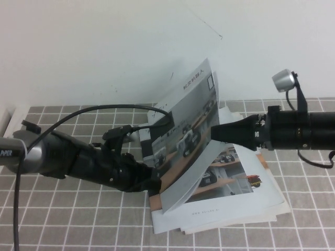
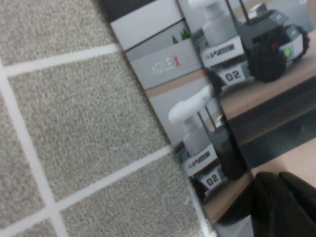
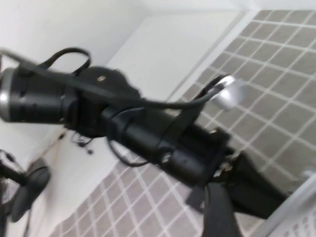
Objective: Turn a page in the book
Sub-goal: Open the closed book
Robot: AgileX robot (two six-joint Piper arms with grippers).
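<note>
On the checked cloth (image 1: 63,204), left gripper (image 1: 152,184) and right gripper (image 1: 217,133) flank the glossy lifted page (image 1: 186,141)

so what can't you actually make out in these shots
- High view: left gripper tip is at the lower left edge of the lifted cover of the book.
- High view: right gripper tip ends at that cover's edge, grip unclear.
- Right wrist view: shows the left arm, blurred.
- The page being turned hides part of the page below.
</note>
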